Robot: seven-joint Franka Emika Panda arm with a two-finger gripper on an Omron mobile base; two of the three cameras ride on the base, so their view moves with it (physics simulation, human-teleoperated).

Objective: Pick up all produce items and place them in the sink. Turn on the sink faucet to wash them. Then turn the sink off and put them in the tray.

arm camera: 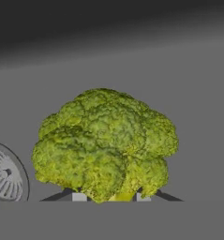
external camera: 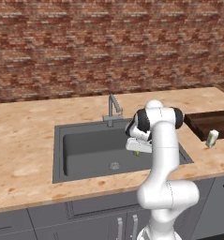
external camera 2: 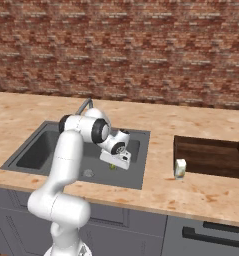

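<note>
Fingers (arm camera: 79,196): two dark tips at the bottom centre of the hand view, set narrowly on either side of the broccoli's stalk and holding it (the bushy head hides most of both tips).
Gripper (external camera: 138,151): low over the sink, centre right of the left base view; in the right base view it sits just left of centre.
Broccoli (arm camera: 104,145): middle of the hand view, gripped at the base; in the base views just a small green speck under the hand (external camera 2: 112,167).
Sink (external camera: 80,147): dark grey basin, centre left of the left base view.
Drain (arm camera: 3,173): lower left edge of the hand view, beside the broccoli.
Faucet (external camera: 112,108): behind the basin, upper centre.
Tray (external camera 2: 211,156): on the table (external camera: 24,140), right of the sink, well apart from the broccoli.
Carton (external camera 2: 180,168): upright, just beside the tray's near left corner.
</note>
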